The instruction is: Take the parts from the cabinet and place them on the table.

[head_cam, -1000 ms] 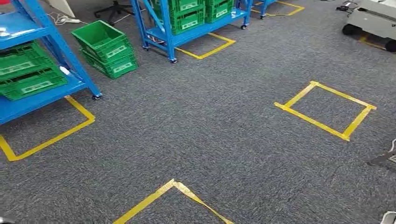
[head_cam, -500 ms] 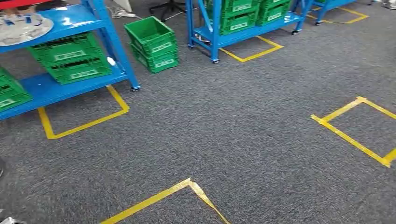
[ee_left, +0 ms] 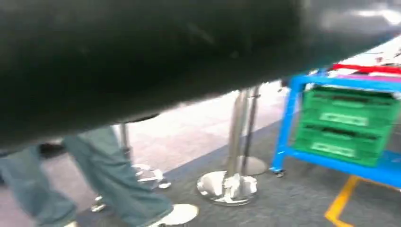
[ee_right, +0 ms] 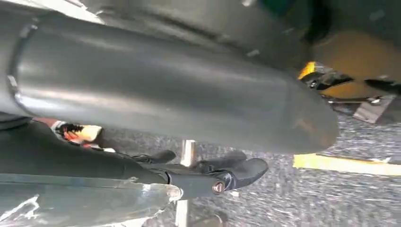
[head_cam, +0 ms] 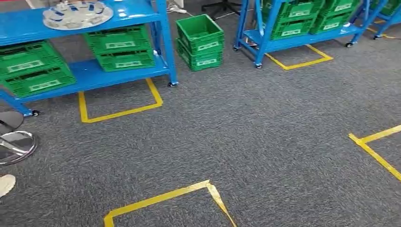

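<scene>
Honestly, the right robot hand is just a smear of dark fingers under a big smooth grey rounded cover in the right wrist view, hanging over speckled carpet, and I can't tell how far open it is or if it's got anything. Same goes for the left robot hand, can't tell. Further out, the head view has the blue metal cabinet at the upper left, and the part sits on its top shelf: a round, shiny silver disc with blue patches, lying flat. Under it, on the lower shelf, are ribbed green plastic crates stacked in twos, each with a pale label on the side. Two more green crates are stacked on the floor just beside the cabinet's right leg, top one open. A second blue rack with crates stands past those. The floor is coarse grey carpet with yellow tape squares stuck on it. A polished chrome post base sits at the left edge, and the left wrist view shows a person's legs in blue-grey trousers near chrome posts.
</scene>
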Robot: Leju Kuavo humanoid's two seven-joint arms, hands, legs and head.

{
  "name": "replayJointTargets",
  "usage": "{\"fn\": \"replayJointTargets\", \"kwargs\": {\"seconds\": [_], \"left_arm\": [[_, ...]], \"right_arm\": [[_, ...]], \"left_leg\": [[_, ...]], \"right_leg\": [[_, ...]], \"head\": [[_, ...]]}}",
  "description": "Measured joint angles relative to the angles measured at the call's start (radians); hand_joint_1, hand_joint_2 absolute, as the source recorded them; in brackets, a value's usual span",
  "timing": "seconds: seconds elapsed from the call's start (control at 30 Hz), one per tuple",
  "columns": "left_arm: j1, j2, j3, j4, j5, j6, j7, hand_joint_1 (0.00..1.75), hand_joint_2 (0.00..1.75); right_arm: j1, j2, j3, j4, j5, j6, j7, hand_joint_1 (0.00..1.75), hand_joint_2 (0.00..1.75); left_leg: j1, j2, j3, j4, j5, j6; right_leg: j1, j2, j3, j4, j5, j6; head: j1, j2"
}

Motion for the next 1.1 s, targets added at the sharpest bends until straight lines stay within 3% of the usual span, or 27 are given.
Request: {"fn": "replayJointTargets", "kwargs": {"seconds": [0.03,0.07,0.13,0.17,0.2,0.27,0.3,0.33,0.37,0.4,0.47,0.5,0.53,0.57,0.63,0.67,0.7,0.73,0.8,0.83,0.87,0.9,1.0,1.03,1.07,1.1], "left_arm": [[-0.006,0.0,0.01,0.014,0.002,0.003,0.0,0.0,0.0],[-0.016,0.0,0.021,0.029,0.003,0.005,0.0,0.0,0.0],[-0.033,-0.001,0.025,0.053,0.003,0.008,0.0,0.0,0.0],[-0.034,-0.002,0.028,0.064,0.003,0.008,0.0,0.0,0.0],[-0.035,-0.002,0.033,0.074,0.006,0.01,0.0,0.0,0.0],[-0.045,-0.003,0.047,0.095,0.01,0.013,0.0,0.0,0.0],[-0.05,-0.003,0.051,0.105,0.012,0.014,0.0,0.0,0.0],[-0.054,-0.003,0.053,0.113,0.015,0.016,0.0,0.0,0.0],[-0.058,-0.002,0.056,0.119,0.017,0.017,0.0,0.0,0.0],[-0.062,-0.002,0.059,0.126,0.018,0.019,0.0,0.0,0.0],[-0.061,0.0,0.072,0.14,0.019,0.021,0.0,0.0,0.0],[-0.06,0.001,0.076,0.144,0.019,0.022,0.0,0.0,0.0],[-0.058,0.0,0.077,0.15,0.02,0.023,0.0,0.0,0.0],[-0.065,0.004,0.078,0.153,0.02,0.023,0.0,0.0,0.0],[-0.078,0.003,0.077,0.161,0.02,0.023,0.0,0.0,0.0],[-0.077,0.003,0.077,0.165,0.02,0.023,0.0,0.0,0.0],[-0.075,0.003,0.077,0.168,0.02,0.023,0.0,0.0,0.0],[-0.073,0.003,0.077,0.171,0.02,0.023,0.0,0.0,0.0],[-0.073,0.004,0.077,0.174,0.02,0.023,0.0,0.0,0.0],[-0.073,0.005,0.077,0.174,0.02,0.023,0.0,0.0,0.0],[-0.078,0.006,0.077,0.175,0.02,0.023,0.0,0.0,0.0],[-0.079,0.006,0.077,0.176,0.02,0.023,0.0,0.0,0.0],[-0.07,0.006,0.082,0.178,0.02,0.024,0.0,0.0,0.0],[-0.07,0.006,0.084,0.178,0.02,0.025,0.0,0.0,0.0],[-0.071,0.007,0.087,0.178,0.02,0.026,0.0,0.0,0.0],[-0.075,0.007,0.087,0.178,0.02,0.026,0.0,0.0,0.0]], "right_arm": [[-0.003,0.0,0.0,0.0,0.0,-0.001,-0.003,0.0,0.0],[-0.003,0.0,0.0,0.0,0.0,-0.006,-0.005,0.0,0.0],[0.0,0.001,0.0,0.0,0.0,-0.006,-0.005,0.0,0.0],[0.001,0.001,0.0,0.0,0.0,-0.006,-0.005,0.0,0.0],[0.002,0.001,0.0,-0.001,0.0,-0.006,-0.005,0.0,0.0],[0.001,0.001,0.0,-0.001,-0.001,-0.01,-0.005,0.0,0.0],[0.0,0.001,0.0,-0.001,-0.001,-0.011,-0.005,0.0,0.0],[-0.001,0.001,0.0,-0.001,-0.001,-0.011,-0.006,0.0,0.0],[-0.001,0.002,0.0,-0.002,-0.001,-0.011,-0.006,0.0,0.0],[-0.002,0.002,0.0,-0.002,-0.001,-0.011,-0.007,0.0,0.0],[-0.002,0.003,0.0,-0.002,-0.001,-0.011,-0.006,0.0,0.0],[-0.002,0.004,0.0,-0.003,-0.001,-0.012,-0.007,0.0,0.0],[-0.003,0.004,0.0,-0.003,-0.001,-0.013,-0.007,0.0,0.0],[-0.003,0.004,0.0,-0.003,-0.001,-0.013,-0.009,0.0,0.0],[0.001,0.004,0.0,-0.003,-0.001,-0.012,-0.008,0.0,0.0],[0.002,0.004,0.0,-0.003,-0.001,-0.011,-0.008,0.0,0.0],[0.002,0.004,0.0,-0.003,-0.001,-0.012,-0.008,0.0,0.0],[0.001,0.004,0.0,-0.003,-0.001,-0.012,-0.008,0.0,0.0],[-0.002,0.005,0.0,-0.003,-0.001,-0.012,-0.008,0.0,0.0],[-0.003,0.005,0.0,-0.003,-0.001,-0.012,-0.008,0.0,0.0],[-0.003,0.005,0.0,-0.003,-0.001,-0.012,-0.008,0.0,0.0],[-0.003,0.005,0.0,-0.003,-0.001,-0.012,-0.008,0.0,0.0],[-0.008,0.005,0.0,-0.003,-0.001,-0.012,-0.008,0.0,0.0],[-0.009,0.005,0.0,-0.003,-0.001,-0.012,-0.008,0.0,0.0],[-0.01,0.005,0.0,-0.003,-0.001,-0.012,-0.009,0.0,0.0],[-0.009,0.005,0.0,-0.003,-0.001,-0.012,-0.009,0.0,0.0]], "left_leg": [[0.003,-0.007,0.0,0.0,0.001,0.003],[0.003,-0.016,-0.001,0.0,0.003,0.009],[0.002,-0.044,-0.006,0.001,0.005,0.013],[0.002,-0.057,-0.006,0.001,0.005,0.013],[0.001,-0.07,-0.006,0.001,0.005,0.013],[0.002,-0.099,-0.004,0.001,0.006,0.011],[0.004,-0.115,-0.003,0.002,0.008,0.008],[0.005,-0.128,-0.005,0.002,0.008,0.004],[-0.003,-0.14,-0.012,0.011,0.007,-0.004],[0.002,-0.152,-0.017,0.006,0.012,-0.012],[0.009,-0.178,-0.025,-0.001,0.021,-0.028],[0.01,-0.181,-0.027,0.002,0.023,-0.033],[0.003,-0.111,-0.034,0.019,0.007,-0.035],[0.003,-0.068,-0.059,0.072,-0.033,-0.039],[0.004,-0.039,-0.133,0.23,-0.114,-0.045],[0.004,-0.035,-0.16,0.292,-0.136,-0.047],[0.004,-0.034,-0.167,0.312,-0.134,-0.048],[0.004,-0.033,-0.15,0.285,-0.108,-0.048],[0.003,-0.014,-0.064,0.131,-0.03,-0.043],[0.0,0.031,-0.011,0.042,-0.002,-0.039],[-0.008,0.062,0.005,0.002,-0.009,-0.031],[-0.005,0.043,0.003,0.005,-0.004,-0.02],[-0.006,0.009,0.001,0.0,-0.001,-0.004],[0.001,0.0,0.003,-0.003,0.004,0.003],[0.004,-0.008,0.002,-0.003,0.005,0.008],[0.004,-0.02,-0.001,-0.003,0.006,0.011]], "right_leg": [[-0.001,0.061,-0.009,0.023,-0.019,0.006],[-0.002,0.096,-0.036,0.086,-0.056,0.008],[-0.002,0.112,-0.123,0.263,-0.133,0.011],[-0.002,0.113,-0.154,0.317,-0.142,0.012],[-0.002,0.113,-0.161,0.318,-0.127,0.012],[-0.003,0.119,-0.117,0.205,-0.042,0.007],[-0.005,0.141,-0.075,0.112,0.007,0.004],[-0.01,0.191,-0.042,0.038,0.032,0.002],[-0.017,0.229,-0.031,0.003,0.019,-0.003],[-0.013,0.216,-0.035,0.011,0.018,-0.004],[-0.006,0.193,-0.027,0.014,0.019,-0.018],[-0.015,0.174,-0.027,0.005,0.027,-0.029],[-0.012,0.161,-0.025,0.002,0.03,-0.035],[-0.011,0.146,-0.024,0.0,0.031,-0.041],[-0.006,0.111,-0.026,0.0,0.03,-0.044],[-0.005,0.095,-0.027,0.0,0.029,-0.046],[-0.004,0.082,-0.027,0.0,0.029,-0.046],[-0.004,0.066,-0.027,0.001,0.028,-0.045],[-0.004,0.041,-0.022,0.001,0.024,-0.041],[-0.001,0.029,-0.017,0.001,0.022,-0.037],[0.009,0.018,-0.017,0.006,0.014,-0.028],[0.009,0.011,-0.019,0.002,0.012,-0.024],[0.008,-0.023,0.003,-0.006,0.01,-0.01],[0.004,0.015,-0.005,0.008,-0.003,-0.001],[0.003,0.066,-0.022,0.05,-0.032,0.002],[0.0,0.096,-0.059,0.13,-0.074,0.004]], "head": [[0.008,0.0],[0.01,0.0],[0.013,0.0],[0.013,0.0],[0.012,0.0],[0.012,0.0],[0.013,0.0],[0.013,0.0],[0.012,0.0],[0.01,0.0],[0.012,0.0],[0.012,0.0],[0.009,0.0],[0.0,0.0],[-0.001,0.0],[0.0,0.0],[-0.001,0.0],[-0.001,0.0],[-0.001,0.0],[-0.001,0.0],[-0.003,0.0],[0.003,0.0],[0.0,0.0],[0.003,0.0],[0.006,0.0],[0.007,0.0]]}}
